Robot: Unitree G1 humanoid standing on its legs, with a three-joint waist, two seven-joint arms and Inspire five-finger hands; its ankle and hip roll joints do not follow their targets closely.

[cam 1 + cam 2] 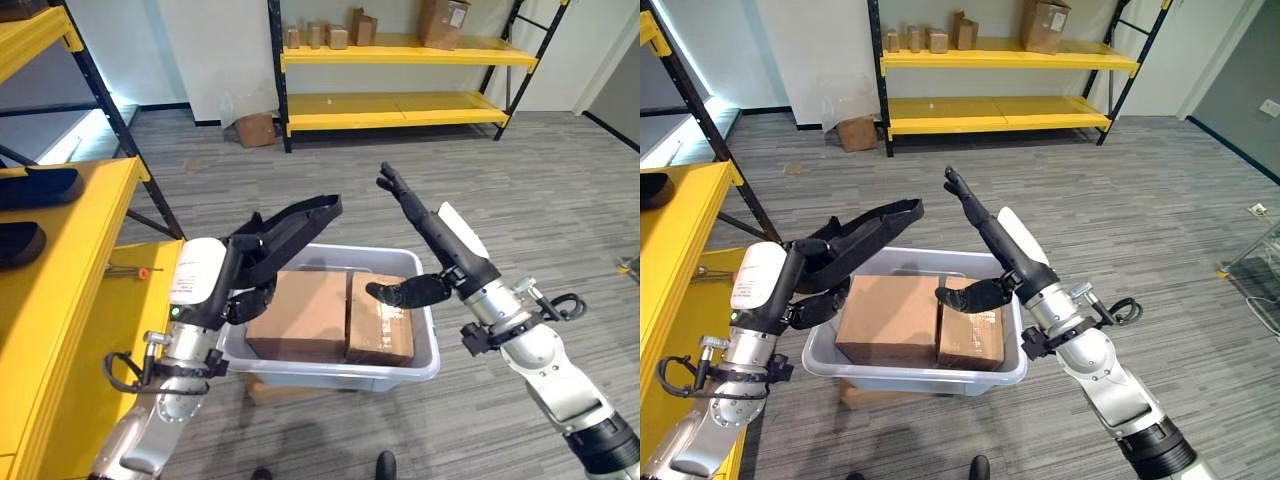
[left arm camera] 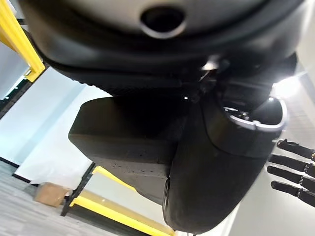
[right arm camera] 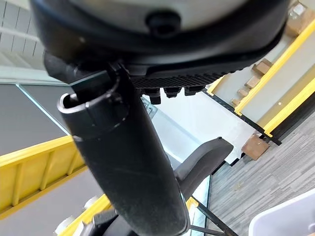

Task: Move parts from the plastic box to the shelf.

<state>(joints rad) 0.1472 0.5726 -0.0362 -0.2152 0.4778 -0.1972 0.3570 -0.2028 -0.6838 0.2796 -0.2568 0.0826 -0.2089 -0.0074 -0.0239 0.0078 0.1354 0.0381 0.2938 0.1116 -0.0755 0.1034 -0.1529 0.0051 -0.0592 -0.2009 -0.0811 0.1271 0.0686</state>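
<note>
Both eye views look steeply down from the head, sharing the grey plastic box and far yellow shelf. Each wrist view looks along its own hand from very close, toward yellow racking and wall.

Smooth grey plastic box; matt cardboard parts.

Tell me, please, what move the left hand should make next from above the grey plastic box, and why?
Probably carry the black tray in the left hand to the yellow shelf on the left. The left hand is closed on the tray and the right hand is open with straight fingers, raised above the grey plastic box and holding nothing. Both cardboard boxes lie inside it, the smaller brown cardboard box touching the larger one.
</note>
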